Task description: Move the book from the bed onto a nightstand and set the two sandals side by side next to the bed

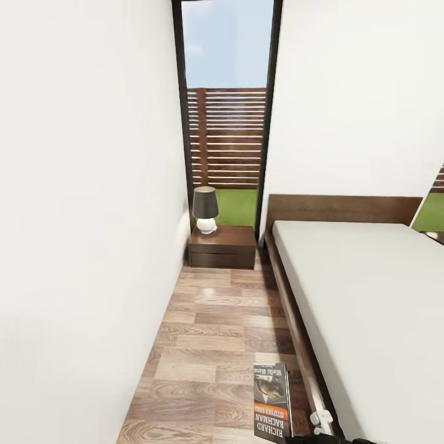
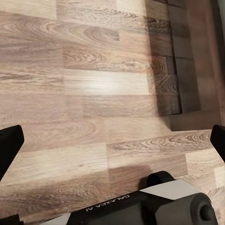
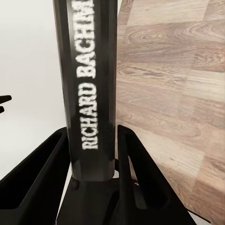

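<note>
The book (image 3: 86, 70) stands clamped by its spine between the two black fingers (image 3: 44, 164) of my right gripper (image 3: 91, 157), which is shut on it. In the head view the book (image 1: 271, 401) hangs cover-up over the wood floor, close beside the bed (image 1: 370, 296) frame. At the far end of the aisle, against the window wall, stands the nightstand (image 1: 231, 243). My left gripper (image 2: 112, 140) is open over bare floor planks with nothing between its fingers. One of the sandals is in view.
A lamp (image 1: 205, 209) with a dark shade stands on the left part of the nightstand top. A white wall (image 1: 80, 246) runs along the aisle's left, the bed along its right. A tall dark-framed window (image 1: 228, 92) is behind the nightstand.
</note>
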You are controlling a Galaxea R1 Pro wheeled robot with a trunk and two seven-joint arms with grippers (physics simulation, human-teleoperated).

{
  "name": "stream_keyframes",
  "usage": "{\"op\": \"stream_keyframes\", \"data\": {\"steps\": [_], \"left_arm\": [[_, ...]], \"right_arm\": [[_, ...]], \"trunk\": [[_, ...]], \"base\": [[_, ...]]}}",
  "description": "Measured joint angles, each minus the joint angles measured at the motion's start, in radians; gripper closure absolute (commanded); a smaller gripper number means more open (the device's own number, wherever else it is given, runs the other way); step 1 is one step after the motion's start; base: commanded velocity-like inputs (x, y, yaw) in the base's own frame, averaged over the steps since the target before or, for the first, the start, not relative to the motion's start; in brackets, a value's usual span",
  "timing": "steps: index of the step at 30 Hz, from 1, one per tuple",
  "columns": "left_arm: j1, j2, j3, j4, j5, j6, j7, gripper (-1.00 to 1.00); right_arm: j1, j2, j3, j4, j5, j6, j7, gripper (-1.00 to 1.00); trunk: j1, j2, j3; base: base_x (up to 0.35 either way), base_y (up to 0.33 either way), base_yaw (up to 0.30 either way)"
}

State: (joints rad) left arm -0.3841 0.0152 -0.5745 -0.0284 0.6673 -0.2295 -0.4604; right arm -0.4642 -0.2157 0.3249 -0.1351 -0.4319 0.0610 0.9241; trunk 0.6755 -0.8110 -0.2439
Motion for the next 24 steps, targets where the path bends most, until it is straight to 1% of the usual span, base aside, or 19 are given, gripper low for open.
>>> {"op": "stream_keyframes", "data": {"steps": [3, 5, 17, 20, 24], "left_arm": [[0.000, 0.000, 0.000, 0.000, 0.000, 0.000, 0.000, -1.00], [0.001, 0.000, 0.000, 0.000, 0.000, 0.000, 0.000, -1.00], [0.001, 0.000, 0.000, 0.000, 0.000, 0.000, 0.000, -1.00], [0.000, 0.000, 0.000, 0.000, 0.000, 0.000, 0.000, -1.00], [0.000, 0.000, 0.000, 0.000, 0.000, 0.000, 0.000, -1.00]], "right_arm": [[0.000, 0.000, 0.000, 0.000, -0.001, 0.000, 0.000, 1.00], [0.000, 0.000, 0.002, 0.000, 0.000, 0.000, 0.000, 1.00], [0.000, 0.000, 0.001, -0.001, 0.000, 0.001, 0.001, 1.00], [0.000, 0.000, 0.000, -0.001, 0.000, 0.001, 0.000, 1.00], [0.000, 0.000, 0.000, -0.001, -0.001, 0.001, 0.000, 1.00]], "trunk": [[0.000, 0.000, 0.000], [0.000, 0.000, 0.000], [-0.001, 0.000, 0.000], [0.000, 0.000, 0.000], [0.000, 0.000, 0.000]], "base": [[0.034, 0.000, 0.000], [0.206, 0.000, 0.000], [0.315, 0.000, 0.000], [0.135, 0.000, -0.046], [0.034, 0.000, -0.206]]}}
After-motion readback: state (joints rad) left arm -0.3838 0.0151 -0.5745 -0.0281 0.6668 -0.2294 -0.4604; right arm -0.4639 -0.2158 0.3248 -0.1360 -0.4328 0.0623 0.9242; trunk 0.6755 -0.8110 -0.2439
